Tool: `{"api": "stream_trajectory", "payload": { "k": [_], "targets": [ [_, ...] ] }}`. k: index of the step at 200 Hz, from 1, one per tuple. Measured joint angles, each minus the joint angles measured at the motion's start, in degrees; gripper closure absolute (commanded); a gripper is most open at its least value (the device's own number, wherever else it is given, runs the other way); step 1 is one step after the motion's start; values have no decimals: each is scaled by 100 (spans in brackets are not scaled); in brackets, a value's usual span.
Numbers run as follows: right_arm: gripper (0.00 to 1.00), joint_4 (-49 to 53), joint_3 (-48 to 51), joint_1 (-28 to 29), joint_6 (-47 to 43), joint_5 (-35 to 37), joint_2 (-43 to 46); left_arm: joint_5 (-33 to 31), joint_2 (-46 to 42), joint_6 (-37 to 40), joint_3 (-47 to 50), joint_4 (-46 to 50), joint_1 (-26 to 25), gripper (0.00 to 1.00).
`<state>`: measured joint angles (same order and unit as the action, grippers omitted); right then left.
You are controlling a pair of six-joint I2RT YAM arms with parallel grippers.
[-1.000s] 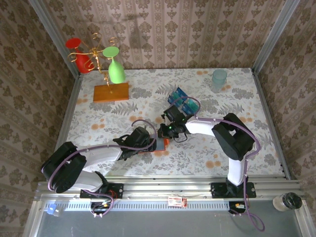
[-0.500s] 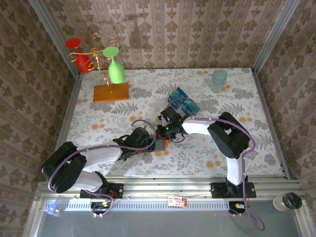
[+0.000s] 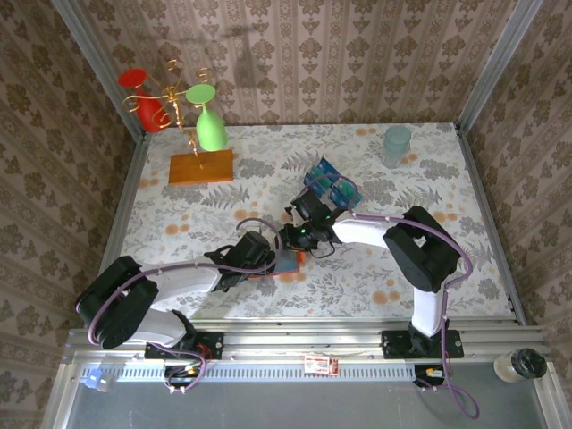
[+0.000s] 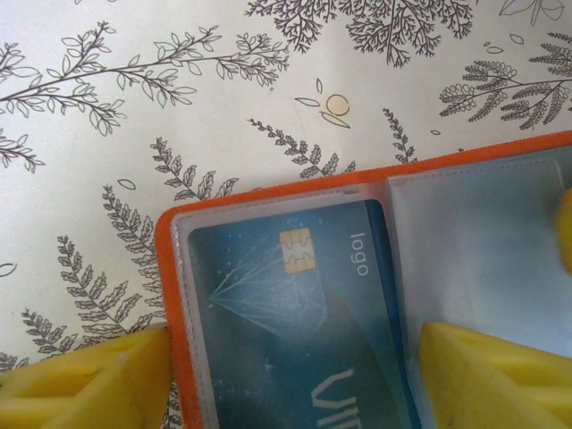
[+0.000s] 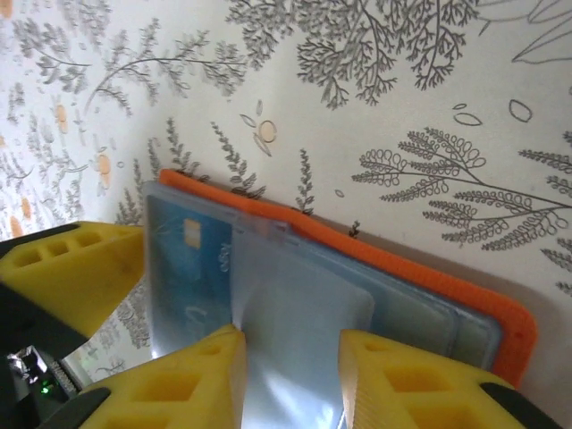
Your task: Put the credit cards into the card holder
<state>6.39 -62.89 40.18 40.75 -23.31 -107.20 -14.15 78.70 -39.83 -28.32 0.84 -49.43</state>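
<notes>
**Top external view.**
- Table [image 3: 179, 223], under a floral cloth.
- Card holder [image 3: 290, 261]: orange-red with a grey-blue inside, lying open a little below frame centre.
- Left claw [image 3: 271, 259]: reaches the holder from the left and sits over its left part.
- Right claw [image 3: 291, 243]: comes in from the upper right and sits at the holder's upper edge.
- Clear tray [image 3: 349, 192]: above and to the right of the holder, apart from it, holding blue credit cards [image 3: 327, 179].
- Wooden slab [image 3: 201, 167]: upper left, carrying a gold stand with a red glass [image 3: 143, 98] and a green glass [image 3: 209, 121].
- Translucent cup [image 3: 397, 143]: upper right, well apart from the rest.

**Left wrist view.**
- Card holder [image 4: 268, 183]: open and flat, filling the lower right.
- Teal credit card [image 4: 295, 304]: has a gold chip and lies in the left clear pocket.
- Left claw [image 4: 286, 393]: open. One yellow finger [image 4: 80, 393] is on the cloth just outside the orange rim. The other is on the right-hand pocket. The carded leaf lies between them.

**Right wrist view.**
- Card holder [image 5: 420, 277]: runs diagonally across the centre, with its orange rim uppermost.
- Teal credit card [image 5: 183, 259]: seen through the pocket at centre left.
- Right claw [image 5: 290, 384]: open by a narrow gap, with a clear pocket sleeve [image 5: 295, 322] lying in the gap. Whether the pads touch the sleeve cannot be told.
- Left claw finger [image 5: 63, 268]: sits at the holder's left end.
</notes>
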Motion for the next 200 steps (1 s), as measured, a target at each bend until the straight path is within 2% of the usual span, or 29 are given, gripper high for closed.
{"api": "stream_trajectory", "payload": {
  "k": [130,200],
  "targets": [
    [64,-339,313,-4,295,-122,-24,-13,-2,0,20,-28,0,27],
    [64,-514,295,-15,468,-490,-24,85,-94,2,22,-15,0,15]
  ]
}}
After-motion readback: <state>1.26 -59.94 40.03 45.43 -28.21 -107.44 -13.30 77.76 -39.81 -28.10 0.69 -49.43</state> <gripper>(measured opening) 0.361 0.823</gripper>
